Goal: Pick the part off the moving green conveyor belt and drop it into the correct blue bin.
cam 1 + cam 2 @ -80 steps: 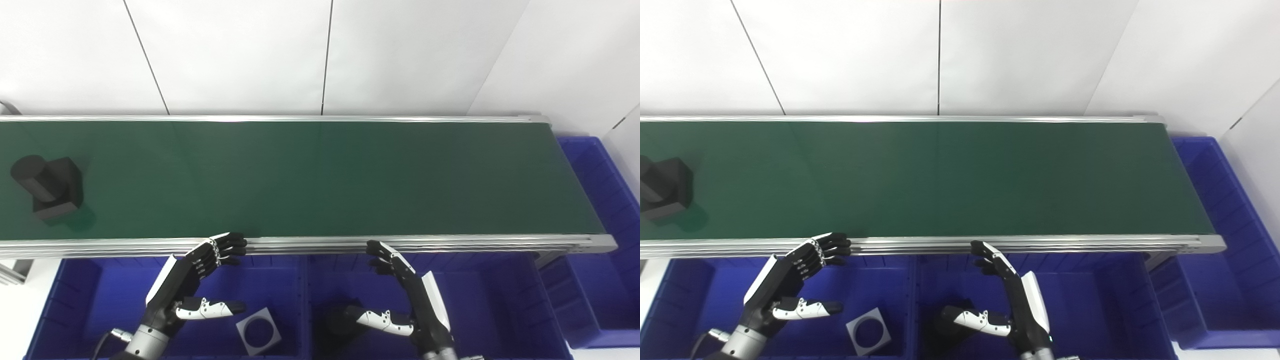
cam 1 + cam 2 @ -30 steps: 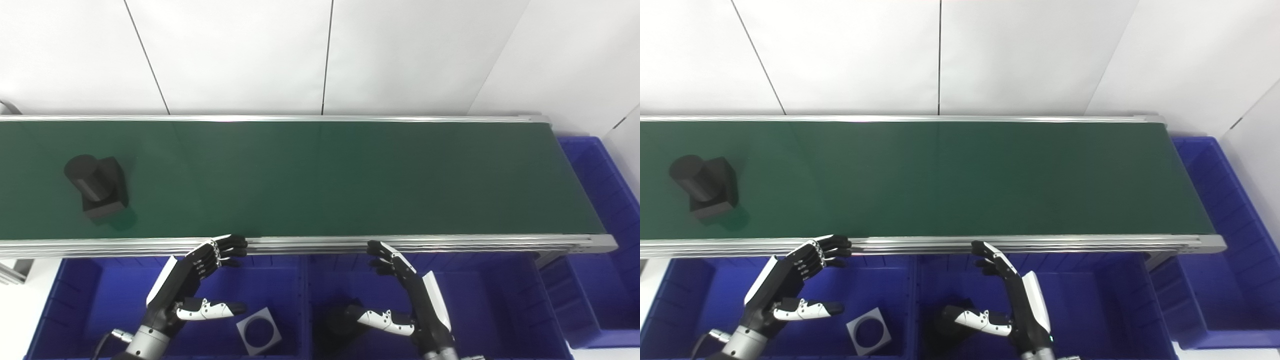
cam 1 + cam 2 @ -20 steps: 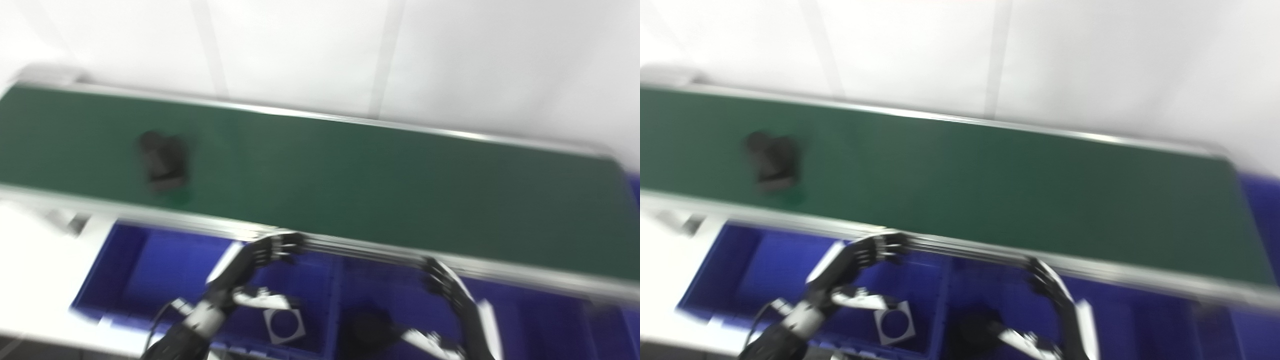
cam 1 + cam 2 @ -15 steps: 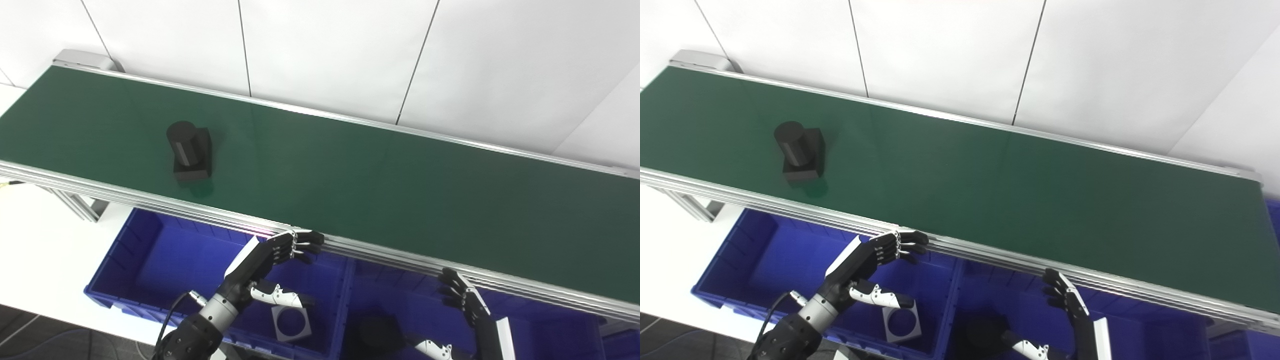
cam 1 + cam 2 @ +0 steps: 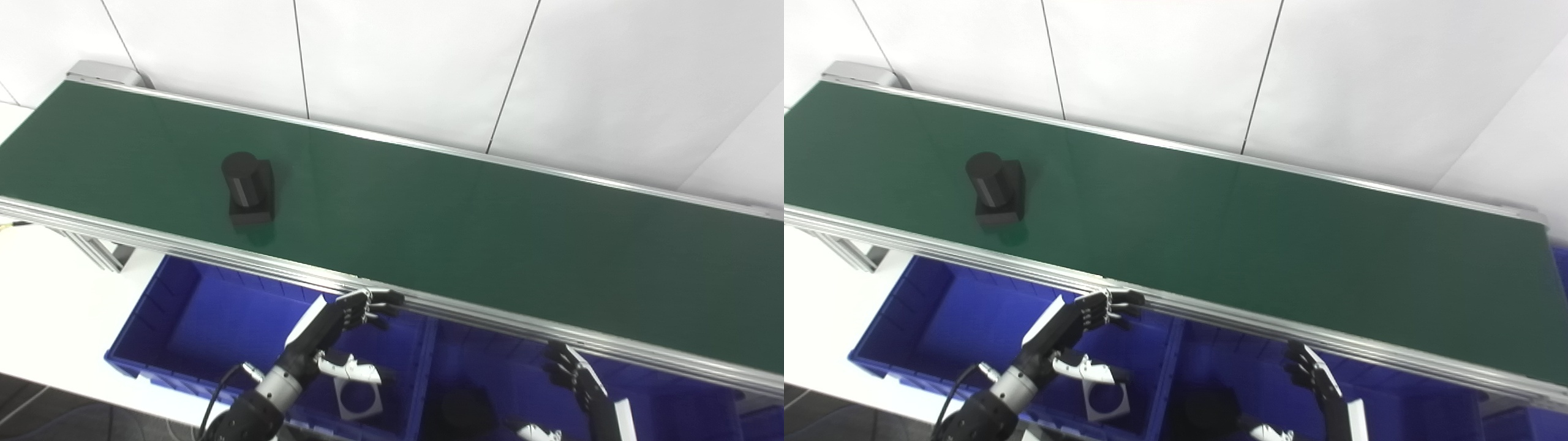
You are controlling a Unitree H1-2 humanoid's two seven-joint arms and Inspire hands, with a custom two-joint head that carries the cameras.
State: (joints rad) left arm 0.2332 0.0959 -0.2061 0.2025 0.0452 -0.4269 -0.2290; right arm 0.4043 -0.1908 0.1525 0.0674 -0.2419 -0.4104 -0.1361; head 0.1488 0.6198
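Observation:
A black part, a cylinder on a square base, rides the green conveyor belt toward its left end. My left hand hovers open over the left blue bin, its fingertips at the belt's near rail, well right of and below the part. At the bottom right my right hand is open above the middle blue bin, partly cut off by the picture's edge. Neither hand holds anything.
A white square plate with a round hole lies in the left bin. A dark round part lies in the middle bin. A silver rail edges the belt. White wall panels stand behind.
The camera has swung left and tilted, so the belt now runs slantwise. The black part has travelled rightward along the belt. Both hands stay open over the bins.

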